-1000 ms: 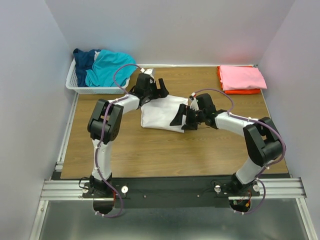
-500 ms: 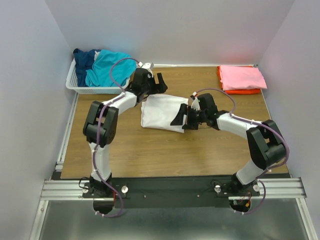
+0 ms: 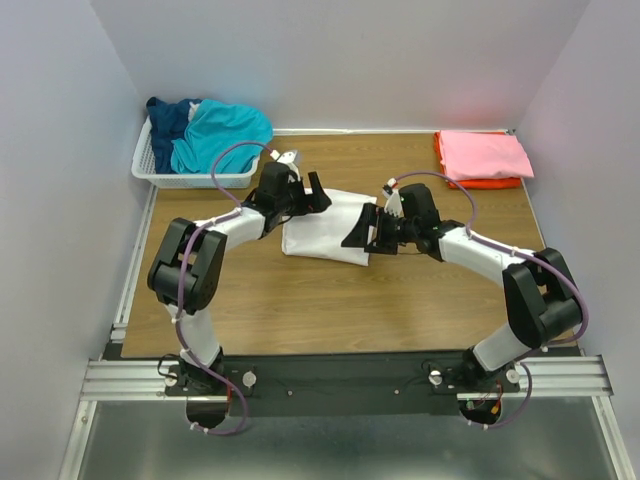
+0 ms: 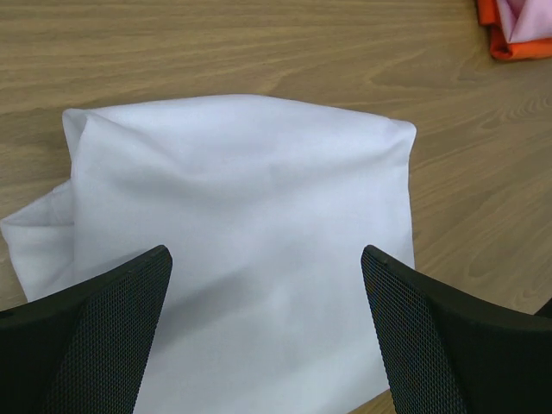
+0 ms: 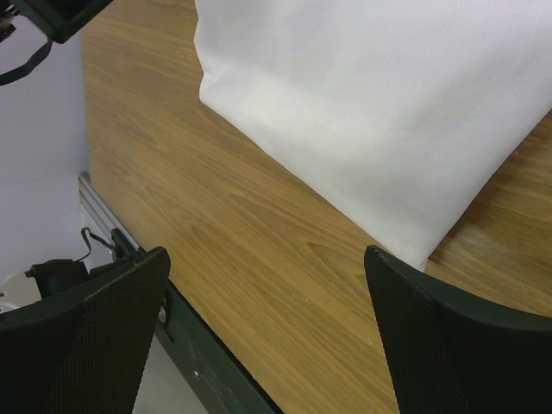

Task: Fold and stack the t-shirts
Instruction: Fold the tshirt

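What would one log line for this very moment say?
left claw: open, above folded white t-shirt | right claw: open, at its edge | pink t-shirt: on orange t-shirt | teal t-shirt, navy t-shirt: in basket

A white slatted basket [image 3: 185, 180] sits at the far left corner of the wooden table [image 3: 320, 300].

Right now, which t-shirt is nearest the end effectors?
The white t-shirt, mid-table; teal and navy sit in the basket, pink on orange, far right.
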Action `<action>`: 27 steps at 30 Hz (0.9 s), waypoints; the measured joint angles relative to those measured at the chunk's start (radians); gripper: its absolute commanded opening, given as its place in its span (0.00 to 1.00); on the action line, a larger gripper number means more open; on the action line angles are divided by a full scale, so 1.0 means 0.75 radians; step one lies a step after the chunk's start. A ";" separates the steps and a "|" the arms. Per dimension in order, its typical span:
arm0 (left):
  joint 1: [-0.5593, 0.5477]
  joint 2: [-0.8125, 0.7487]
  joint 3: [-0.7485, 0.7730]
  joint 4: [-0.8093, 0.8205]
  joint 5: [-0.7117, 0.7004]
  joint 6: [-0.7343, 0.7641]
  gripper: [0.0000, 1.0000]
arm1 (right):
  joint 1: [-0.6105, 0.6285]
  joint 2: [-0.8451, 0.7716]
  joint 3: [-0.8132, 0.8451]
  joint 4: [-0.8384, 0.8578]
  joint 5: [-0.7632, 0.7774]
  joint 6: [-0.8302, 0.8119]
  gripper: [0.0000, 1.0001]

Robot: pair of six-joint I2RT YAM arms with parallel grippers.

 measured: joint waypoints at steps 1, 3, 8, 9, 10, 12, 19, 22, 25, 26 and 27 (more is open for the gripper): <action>-0.003 0.016 0.005 -0.001 -0.001 -0.001 0.98 | 0.000 0.000 -0.001 -0.001 0.000 -0.001 1.00; -0.004 0.049 0.031 -0.003 -0.001 -0.002 0.98 | 0.000 0.000 -0.001 -0.001 0.000 -0.005 1.00; -0.004 0.163 0.188 -0.009 -0.002 -0.001 0.98 | 0.000 0.000 -0.017 -0.001 0.001 -0.010 1.00; -0.004 0.195 0.234 -0.013 -0.003 0.000 0.98 | 0.000 0.000 -0.022 -0.001 0.001 -0.010 1.00; -0.004 0.228 0.274 -0.014 -0.005 0.003 0.98 | 0.000 -0.001 -0.024 -0.002 0.001 -0.010 1.00; -0.004 0.297 0.347 -0.022 -0.002 0.004 0.98 | 0.000 -0.003 -0.025 -0.002 0.003 -0.010 1.00; -0.004 0.417 0.386 -0.040 0.012 0.004 0.98 | 0.000 -0.040 -0.025 -0.002 0.023 -0.020 1.00; -0.004 0.429 0.415 -0.045 0.011 0.005 0.98 | 0.000 -0.040 -0.025 -0.007 0.024 -0.022 1.00; -0.004 0.449 0.446 -0.049 0.009 0.006 0.98 | 0.000 -0.040 -0.025 -0.010 0.041 -0.022 1.00; -0.004 0.458 0.460 -0.052 0.008 0.007 0.98 | 0.000 -0.040 -0.025 -0.014 0.058 -0.021 1.00; -0.004 0.461 0.466 -0.059 0.008 0.008 0.98 | 0.000 -0.040 -0.025 -0.020 0.082 -0.019 1.00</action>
